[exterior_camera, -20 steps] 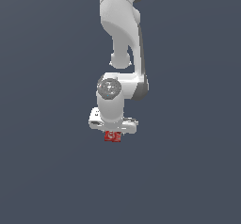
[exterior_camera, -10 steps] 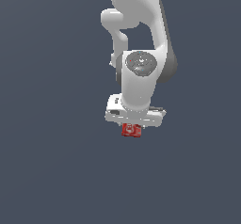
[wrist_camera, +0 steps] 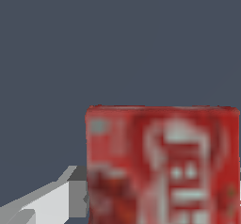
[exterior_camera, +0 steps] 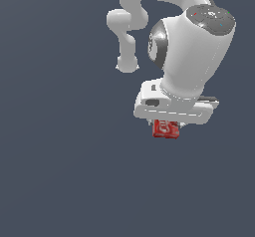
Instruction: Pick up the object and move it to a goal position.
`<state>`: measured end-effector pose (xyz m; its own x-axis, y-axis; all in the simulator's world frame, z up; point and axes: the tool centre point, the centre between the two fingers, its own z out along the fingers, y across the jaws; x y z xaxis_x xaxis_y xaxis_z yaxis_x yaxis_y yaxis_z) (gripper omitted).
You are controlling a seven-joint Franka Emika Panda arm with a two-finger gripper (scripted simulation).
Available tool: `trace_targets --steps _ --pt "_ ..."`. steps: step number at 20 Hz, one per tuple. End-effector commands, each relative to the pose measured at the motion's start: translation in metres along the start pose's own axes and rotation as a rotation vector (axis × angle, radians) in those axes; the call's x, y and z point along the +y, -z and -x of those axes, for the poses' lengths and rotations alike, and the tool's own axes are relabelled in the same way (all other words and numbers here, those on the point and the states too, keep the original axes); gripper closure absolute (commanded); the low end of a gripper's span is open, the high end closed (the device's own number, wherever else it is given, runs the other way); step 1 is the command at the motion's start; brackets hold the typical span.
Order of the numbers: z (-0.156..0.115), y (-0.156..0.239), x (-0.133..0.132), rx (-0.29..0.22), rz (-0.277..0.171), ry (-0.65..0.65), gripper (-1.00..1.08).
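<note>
Red box (exterior_camera: 166, 129) between end effector (exterior_camera: 168, 126) fingers

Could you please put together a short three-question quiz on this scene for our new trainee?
1. True or false: the red box sits directly beneath the white end effector.
2. Multiple choice: the markings on the box's face, seen in the wrist view, are A) whitish, B) green, C) black.
3. Fill in: in the exterior view, the box is ______ than the end effector's white body.

Key: 1 true; 2 A; 3 narrower.
</note>
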<state>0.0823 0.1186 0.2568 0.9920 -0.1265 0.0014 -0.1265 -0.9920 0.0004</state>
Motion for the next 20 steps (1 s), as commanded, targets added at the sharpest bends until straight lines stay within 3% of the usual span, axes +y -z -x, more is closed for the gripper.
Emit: trace_targets --steps 1,10,20 --pt "-0.002 0.019 -0.015 -0.001 0.001 -0.002 1.08" --pt "-0.008 0.068 -0.058 -0.001 0.000 -0.002 1.08" --pt "-0.013 0.099 -0.085 -0.001 0.000 -0.002 1.08"
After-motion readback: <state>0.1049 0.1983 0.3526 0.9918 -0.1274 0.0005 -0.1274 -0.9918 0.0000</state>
